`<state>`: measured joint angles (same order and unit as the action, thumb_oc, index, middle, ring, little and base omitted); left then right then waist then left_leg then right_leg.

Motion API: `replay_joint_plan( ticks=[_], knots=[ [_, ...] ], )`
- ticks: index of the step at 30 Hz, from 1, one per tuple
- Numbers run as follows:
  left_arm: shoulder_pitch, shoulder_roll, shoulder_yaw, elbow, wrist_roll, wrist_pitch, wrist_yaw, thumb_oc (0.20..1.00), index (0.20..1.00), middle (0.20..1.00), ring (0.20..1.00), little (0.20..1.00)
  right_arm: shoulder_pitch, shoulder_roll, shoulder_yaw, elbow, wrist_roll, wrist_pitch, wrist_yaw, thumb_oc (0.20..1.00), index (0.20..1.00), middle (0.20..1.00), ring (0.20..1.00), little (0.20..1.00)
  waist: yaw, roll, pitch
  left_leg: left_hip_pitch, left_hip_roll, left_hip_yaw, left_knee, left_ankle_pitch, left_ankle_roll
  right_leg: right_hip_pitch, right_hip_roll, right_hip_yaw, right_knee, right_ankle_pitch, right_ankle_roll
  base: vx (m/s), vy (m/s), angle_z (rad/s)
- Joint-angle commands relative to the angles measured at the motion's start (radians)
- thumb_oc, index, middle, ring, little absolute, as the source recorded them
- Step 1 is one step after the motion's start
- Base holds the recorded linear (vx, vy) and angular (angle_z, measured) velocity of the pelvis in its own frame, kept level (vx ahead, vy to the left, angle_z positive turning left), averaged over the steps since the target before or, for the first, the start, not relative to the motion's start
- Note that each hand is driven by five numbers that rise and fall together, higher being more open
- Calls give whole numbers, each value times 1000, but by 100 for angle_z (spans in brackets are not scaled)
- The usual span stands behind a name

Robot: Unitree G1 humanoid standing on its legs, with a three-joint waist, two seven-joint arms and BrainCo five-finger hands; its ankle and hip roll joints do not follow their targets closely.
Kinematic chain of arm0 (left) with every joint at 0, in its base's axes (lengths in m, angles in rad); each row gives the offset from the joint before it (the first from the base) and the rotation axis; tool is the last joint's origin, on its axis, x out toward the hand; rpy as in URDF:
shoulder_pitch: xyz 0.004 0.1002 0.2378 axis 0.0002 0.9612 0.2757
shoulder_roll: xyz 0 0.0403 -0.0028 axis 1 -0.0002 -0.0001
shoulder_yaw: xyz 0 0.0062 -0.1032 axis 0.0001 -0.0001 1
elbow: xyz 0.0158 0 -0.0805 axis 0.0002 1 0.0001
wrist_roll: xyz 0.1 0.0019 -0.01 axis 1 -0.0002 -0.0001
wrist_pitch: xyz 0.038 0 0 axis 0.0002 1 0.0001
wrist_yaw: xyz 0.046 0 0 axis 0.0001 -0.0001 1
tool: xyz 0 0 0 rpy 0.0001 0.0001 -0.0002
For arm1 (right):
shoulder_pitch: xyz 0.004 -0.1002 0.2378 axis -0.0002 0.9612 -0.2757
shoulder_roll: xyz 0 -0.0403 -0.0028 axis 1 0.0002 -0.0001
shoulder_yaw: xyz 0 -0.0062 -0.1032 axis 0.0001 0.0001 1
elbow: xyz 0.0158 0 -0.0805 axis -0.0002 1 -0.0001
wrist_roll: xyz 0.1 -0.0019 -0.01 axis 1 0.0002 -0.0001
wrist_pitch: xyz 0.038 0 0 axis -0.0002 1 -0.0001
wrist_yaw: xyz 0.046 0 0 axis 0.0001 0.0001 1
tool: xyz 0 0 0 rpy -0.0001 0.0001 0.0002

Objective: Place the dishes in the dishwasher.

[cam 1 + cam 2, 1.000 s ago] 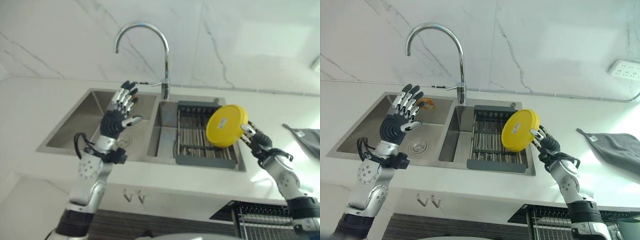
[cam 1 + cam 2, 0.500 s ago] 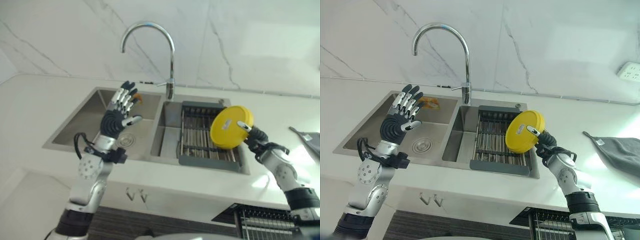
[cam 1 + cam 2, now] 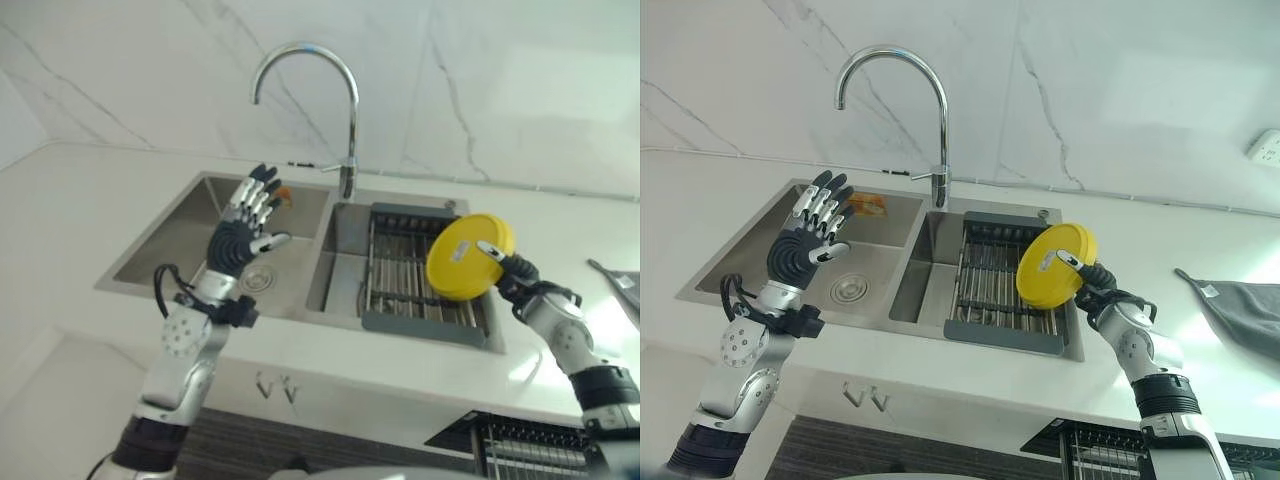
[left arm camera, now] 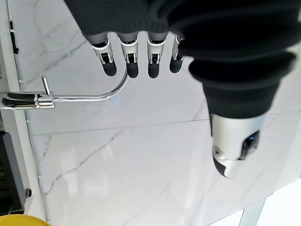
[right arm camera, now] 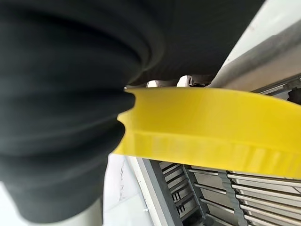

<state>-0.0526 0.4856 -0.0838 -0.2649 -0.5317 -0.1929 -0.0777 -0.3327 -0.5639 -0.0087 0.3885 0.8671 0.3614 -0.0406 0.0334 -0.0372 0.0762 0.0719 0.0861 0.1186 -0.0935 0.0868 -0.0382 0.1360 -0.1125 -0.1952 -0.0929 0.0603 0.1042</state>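
A round yellow plate [image 3: 468,258] stands on edge in the air above the right end of the sink's dark drying rack [image 3: 412,280]. My right hand [image 3: 1097,283] holds the plate, thumb across its underside and fingers behind it. The right wrist view has the plate's yellow rim [image 5: 207,127] close up over the rack bars. My left hand [image 3: 243,228] is raised open above the left sink basin [image 3: 190,245], fingers straight and spread, holding nothing. A corner of the dishwasher's wire rack [image 3: 520,442] shows below the counter at the lower right.
A tall curved chrome faucet [image 3: 345,110] rises behind the divider between the two basins. An orange item [image 3: 866,205] lies at the back of the left basin. A grey cloth [image 3: 1245,310] lies on the white counter at the far right. A marble wall stands behind.
The camera has shifted, so the whole scene sits further right. My right hand has tilted the plate a little; my left hand keeps its raised open pose.
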Motion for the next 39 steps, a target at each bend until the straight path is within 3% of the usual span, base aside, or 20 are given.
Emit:
replay_joint_plan(
  ticks=[1, 9, 10, 11, 12, 13, 16, 23, 28, 39],
  knots=[
    [-100, 34, -32, 10, -33, -33, 12, 1000, 1000, 1000, 1000, 1000, -137, -61, 21, 48, 27, -41, 2, 1000, 1000, 1000, 1000, 1000, 31, -3, -2, 53, 32, 21, 6, -96, -34, 31, 1, -67, 6, -48, 6, -1, -2, 3],
    [-104, 39, -36, 10, -36, -28, 17, 1000, 1000, 1000, 1000, 1000, -167, -56, 47, 105, 18, -48, 0, 1000, 1000, 1000, 1000, 1000, 43, 0, -1, 51, 31, 15, 6, -96, -34, 36, -1, -76, 6, -50, 6, -2, -3, 4],
    [-107, 39, -38, 11, -35, -26, 20, 1000, 1000, 1000, 1000, 1000, -171, -54, 51, 116, 14, -52, -1, 868, 868, 868, 868, 868, 44, 0, -2, 51, 31, 14, 6, -95, -34, 36, -1, -78, 6, -50, 6, 1, -5, 4],
    [-109, 38, -39, 10, -35, -22, 23, 1000, 1000, 1000, 1000, 1000, -175, -53, 55, 125, 10, -55, -2, 586, 586, 586, 586, 586, 45, 1, -2, 51, 30, 13, 6, -95, -34, 37, -2, -79, 6, -51, 5, 3, -4, 5],
    [-110, 39, -40, 11, -36, -22, 25, 1000, 1000, 1000, 1000, 1000, -178, -54, 58, 132, 6, -59, -4, 533, 533, 533, 533, 533, 46, 2, -2, 51, 30, 12, 6, -95, -34, 37, -2, -79, 6, -51, 5, 3, -2, 7],
    [-110, 40, -41, 11, -35, -22, 26, 1000, 1000, 1000, 1000, 1000, -183, -55, 63, 141, 0, -69, -6, 200, 200, 200, 200, 200, 47, 2, -3, 52, 30, 11, 6, -95, -34, 37, -2, -81, 6, -51, 5, 2, 0, 10],
    [-112, 42, -48, 18, -33, -29, 30, 1000, 1000, 1000, 1000, 1000, -203, -61, 77, 159, -39, -70, -5, 200, 200, 200, 200, 200, 51, 4, -1, 51, 30, 9, 6, -93, -35, 38, -1, -85, 6, -50, 4, 5, -3, 8],
    [-106, 43, -58, 12, -44, -28, 28, 1000, 1000, 1000, 1000, 1000, -210, -55, 89, 172, -47, -142, -26, 200, 200, 200, 200, 200, 57, 8, 0, 50, 31, 2, 6, -92, -36, 41, 2, -89, 6, -54, -1, 4, -11, 3],
    [-111, 36, -69, 17, -37, -40, 36, 1000, 1000, 1000, 1000, 1000, -204, -17, 71, 173, 13, -192, -89, 200, 200, 200, 200, 200, 53, 14, 2, 56, 36, 6, 6, -94, -36, 45, 9, -84, 6, -59, -7, 1, -21, 1],
    [-69, 31, -24, 23, -20, -46, 7, 1000, 1000, 1000, 1000, 1000, -78, 70, -39, -39, 179, -306, -85, 200, 200, 200, 200, 200, 23, 28, -3, 67, 68, 36, 6, -82, -47, 40, 39, -60, 6, -68, -24, 8, -128, -2]
  ],
)
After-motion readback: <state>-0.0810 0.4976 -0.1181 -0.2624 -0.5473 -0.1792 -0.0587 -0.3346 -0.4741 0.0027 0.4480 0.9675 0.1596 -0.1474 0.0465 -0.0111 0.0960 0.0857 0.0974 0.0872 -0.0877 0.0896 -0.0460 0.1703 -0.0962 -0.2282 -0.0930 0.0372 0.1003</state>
